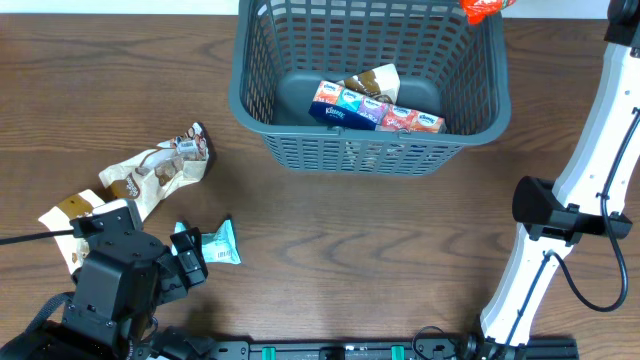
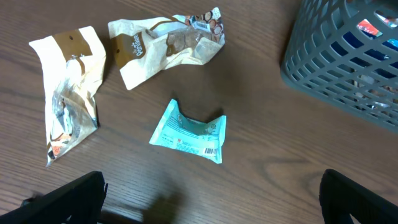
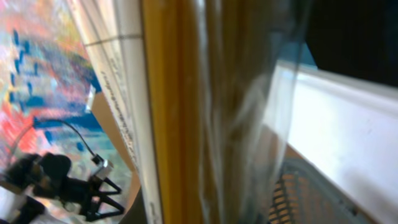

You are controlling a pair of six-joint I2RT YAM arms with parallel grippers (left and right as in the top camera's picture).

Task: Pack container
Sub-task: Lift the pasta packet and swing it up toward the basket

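The dark grey-blue slotted basket [image 1: 370,135] stands at the back centre and shows at the upper right of the left wrist view [image 2: 336,68]. Inside lie a row of tissue packs [image 1: 375,110] and a cream snack bag [image 1: 372,82]. My left gripper [image 2: 211,199] is open and empty, well above the table just short of a teal packet [image 2: 189,130], also in the overhead view [image 1: 222,243]. My right gripper holds an orange snack pack [image 1: 483,8] above the basket's far right corner. The pack [image 3: 180,112] fills the right wrist view and hides the fingers.
Two cream and brown snack bags [image 1: 160,170] [image 1: 75,215] lie on the table at the left, beyond the teal packet, and show in the left wrist view [image 2: 165,43] [image 2: 71,81]. The white right arm [image 1: 590,170] rises along the right side.
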